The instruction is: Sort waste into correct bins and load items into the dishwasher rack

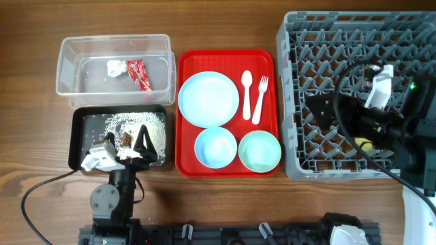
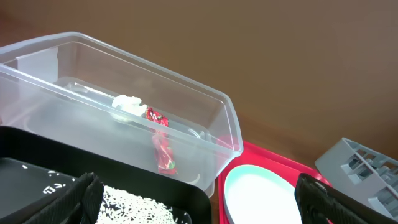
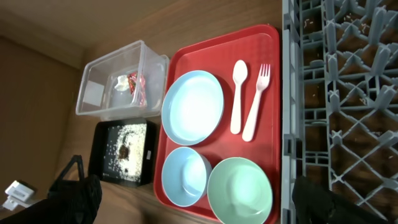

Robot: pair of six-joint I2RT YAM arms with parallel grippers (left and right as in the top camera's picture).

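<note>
Both wide-spread, empty — left gripper (image 1: 136,141) above black tray (image 1: 76,139), right gripper (image 1: 325,109) above rack (image 1: 293,41).

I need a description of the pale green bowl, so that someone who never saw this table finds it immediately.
Find the red serving tray beside the grey dishwasher rack. Two bowls sit side by side along its edge nearest the robot; the pale green bowl is the one closer to the rack. Its neighbour, the small light blue bowl, differs only in colour.
</note>
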